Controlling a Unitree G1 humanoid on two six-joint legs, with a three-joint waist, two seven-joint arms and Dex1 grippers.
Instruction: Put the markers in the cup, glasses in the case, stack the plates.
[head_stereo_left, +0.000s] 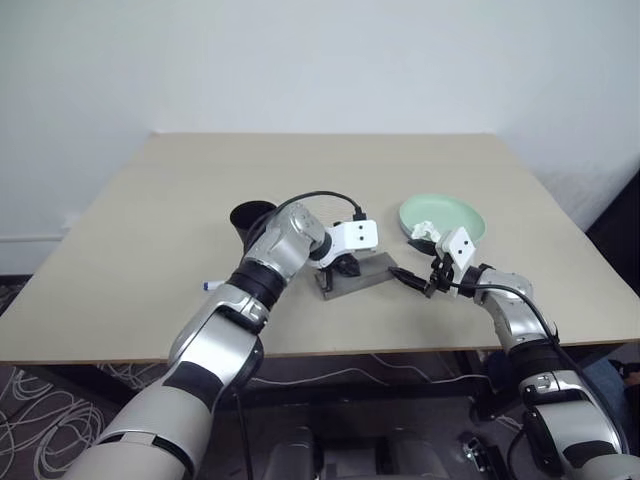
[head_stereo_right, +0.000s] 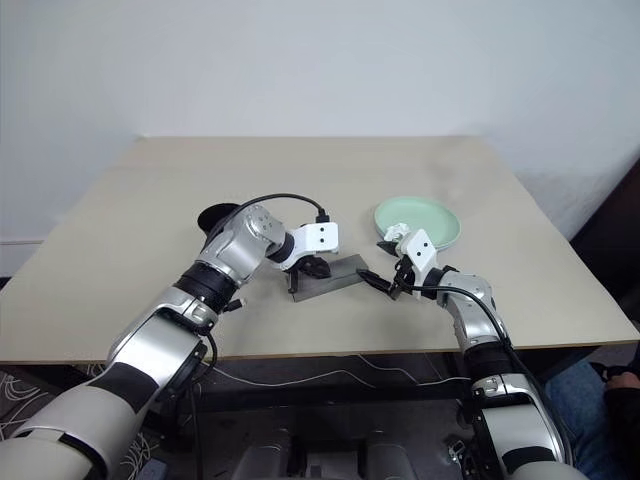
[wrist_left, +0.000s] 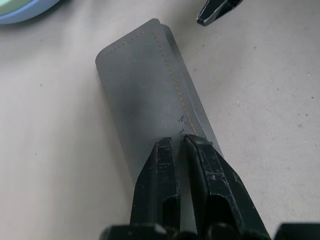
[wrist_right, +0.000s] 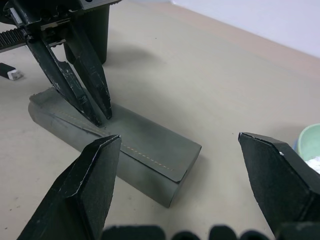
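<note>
A long grey case (wrist_right: 117, 145) lies shut at the table's (head_stereo_left: 150, 200) near middle. The left gripper (wrist_right: 100, 116), fingers nearly together and empty, is pressed on its lid. The right gripper (head_stereo_left: 425, 280) is held wide open, empty, just beside the case's end. The case could be skidded away if pushed off-centre. A marker's (wrist_right: 10, 72) end and the cup (wrist_right: 95, 30) are seen behind in the right wrist view; the blue plate's (wrist_left: 20, 12) rim under the mint one is given by the left wrist view.
</note>
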